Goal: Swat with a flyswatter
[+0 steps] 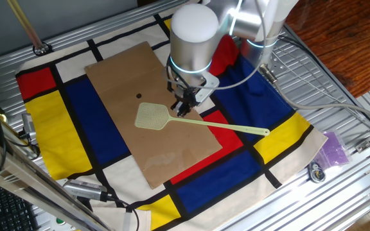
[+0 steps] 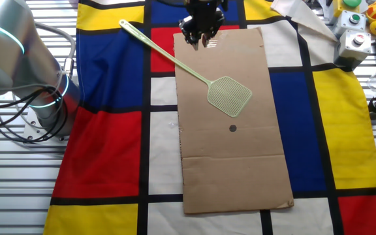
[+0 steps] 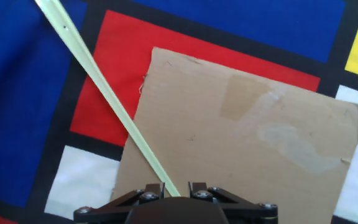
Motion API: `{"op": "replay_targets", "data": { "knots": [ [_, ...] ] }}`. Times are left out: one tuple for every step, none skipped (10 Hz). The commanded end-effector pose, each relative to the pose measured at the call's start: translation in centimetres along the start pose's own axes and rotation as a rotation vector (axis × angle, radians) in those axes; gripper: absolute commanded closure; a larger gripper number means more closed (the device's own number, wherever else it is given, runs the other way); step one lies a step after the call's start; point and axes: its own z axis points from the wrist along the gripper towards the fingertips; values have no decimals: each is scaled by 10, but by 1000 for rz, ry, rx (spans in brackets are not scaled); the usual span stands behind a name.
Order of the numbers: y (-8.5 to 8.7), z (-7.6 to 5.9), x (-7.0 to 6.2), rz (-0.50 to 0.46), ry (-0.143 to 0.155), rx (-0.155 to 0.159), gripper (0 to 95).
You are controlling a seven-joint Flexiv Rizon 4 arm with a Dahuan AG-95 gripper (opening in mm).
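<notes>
The pale yellow-green plastic flyswatter lies flat on the table, its squarish mesh head resting on the brown cardboard sheet and its long thin handle running off the sheet's edge toward 10 o'clock in the other fixed view, over the red, blue, yellow and white checked cloth. That layout leaves the handle free to be taken near the neck, and the black two-finger gripper hangs above it there, fingers pointing down. In the hand view the handle passes from 11 o'clock straight into the gap between the fingertips, but the jaws are well above it. A small dark spot on the sheet, just past the head at 6 o'clock, is probably the target. The sheet offers wide bare room beyond the head for a swing; the metal table frame and cables lie well apart.
</notes>
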Motion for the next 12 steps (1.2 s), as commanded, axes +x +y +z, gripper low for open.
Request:
{"op": "replay_targets", "data": {
  "knots": [
    [-1, 1, 0, -54, -23, -6, 760],
    [-1, 1, 0, -71, -38, -13, 760],
    [-1, 1, 0, -82, -43, -17, 760],
    [-1, 1, 0, -96, -48, -20, 760],
    [-1, 1, 0, -106, -55, -22, 760],
    [-1, 1, 0, -116, -66, -24, 760],
    [-1, 1, 0, -142, -84, -20, 570],
    [0, 2, -2, -161, -92, -18, 570],
    [6, 4, -9, -160, -85, -17, 570],
    [14, 10, -17, -152, -77, -11, 570],
    [17, 12, -19, -150, -76, -9, 570],
    [24, 19, -28, -144, -69, -5, 570]
  ]
}}
